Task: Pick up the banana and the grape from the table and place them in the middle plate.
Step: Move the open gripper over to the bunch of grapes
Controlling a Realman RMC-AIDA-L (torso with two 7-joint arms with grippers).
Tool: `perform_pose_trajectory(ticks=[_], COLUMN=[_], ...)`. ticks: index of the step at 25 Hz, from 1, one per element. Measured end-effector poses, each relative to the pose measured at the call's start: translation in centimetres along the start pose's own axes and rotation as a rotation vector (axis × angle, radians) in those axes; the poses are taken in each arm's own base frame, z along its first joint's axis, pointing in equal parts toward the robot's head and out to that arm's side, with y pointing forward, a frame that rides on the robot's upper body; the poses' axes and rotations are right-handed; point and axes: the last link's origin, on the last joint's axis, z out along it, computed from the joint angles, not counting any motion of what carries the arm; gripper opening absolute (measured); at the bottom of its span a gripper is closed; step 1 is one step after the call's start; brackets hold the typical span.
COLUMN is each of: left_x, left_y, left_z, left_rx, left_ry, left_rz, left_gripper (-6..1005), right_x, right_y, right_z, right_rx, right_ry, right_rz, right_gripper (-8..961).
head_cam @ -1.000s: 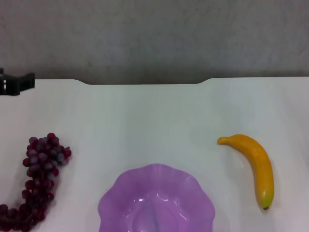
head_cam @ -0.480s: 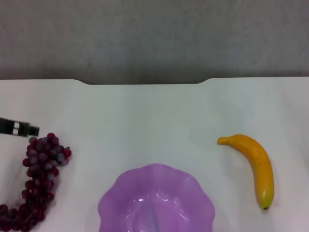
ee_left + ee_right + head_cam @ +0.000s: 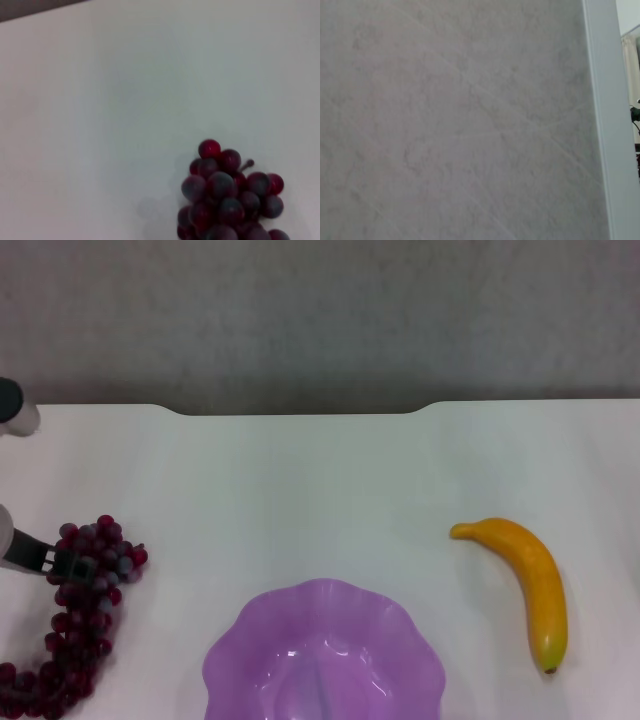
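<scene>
L gripper [image 3: 66, 562] at top of grape [image 3: 82, 615], table's [image 3: 320, 480] left side; grip state can't tell. Likely going for stem end for clean lift. Plate [image 3: 325, 652] centre-front, bare. Banana [image 3: 525, 585] right, untouched. R arm out of view, parked.

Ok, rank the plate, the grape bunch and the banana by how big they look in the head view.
1. The purple plate, clearly largest, though the frame edge crops it.
2. The grape bunch, clearly bigger than the banana, though the bunch is also cropped.
3. The banana.
</scene>
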Motion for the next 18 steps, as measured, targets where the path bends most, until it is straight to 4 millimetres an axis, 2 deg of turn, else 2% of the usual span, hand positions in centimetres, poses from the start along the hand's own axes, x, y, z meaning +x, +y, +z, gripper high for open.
perform_pose_trajectory(ticks=[9,18], left_x=[0.3,0.1], left_y=[0.3,0.7], left_z=[0.1,1.4], left_rx=[-0.013,-0.03], left_ry=[0.013,-0.015], left_rz=[0.011,0.004], left_gripper=[726,710], right_x=[0.0,-0.1], right_y=[0.1,0.1], right_z=[0.1,0.1], right_rx=[-0.003,-0.004], right_ry=[-0.001,-0.003], right_rz=[0.0,0.001], right_gripper=[868,867])
